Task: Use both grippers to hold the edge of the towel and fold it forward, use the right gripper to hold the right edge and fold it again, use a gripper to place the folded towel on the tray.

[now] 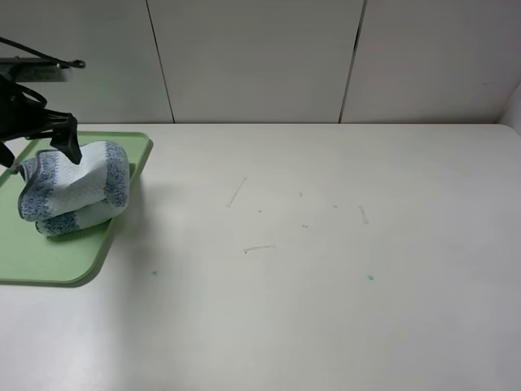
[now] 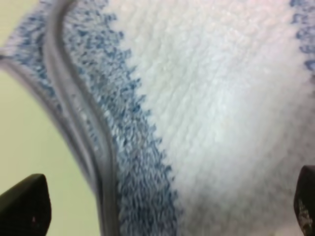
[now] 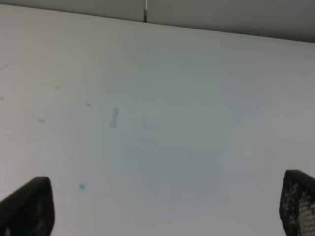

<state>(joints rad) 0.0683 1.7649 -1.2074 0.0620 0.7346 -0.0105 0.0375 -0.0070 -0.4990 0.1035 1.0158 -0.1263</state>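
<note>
Resting on the tray (image 1: 122,224), folded towel (image 1: 77,189) lies at 5 o'clock beneath left gripper (image 1: 67,147), fingers spread; right gripper (image 3: 162,209) likewise spread.

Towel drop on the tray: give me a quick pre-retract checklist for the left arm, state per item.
1. Towel on the tray: ok, the folded bundle lies inside the rim.
2. Left gripper released: ok, the left wrist view shows its fingertips spread wide on either side of the cloth.
3. Fingers free of the hem: cannot tell, the cloth fills the view right up against the gripper.
4. Fold intact: ok, the bundle looks thick but still neatly folded.
5. Right gripper out of the way: ok, open over bare table, nothing between its fingers.
</note>
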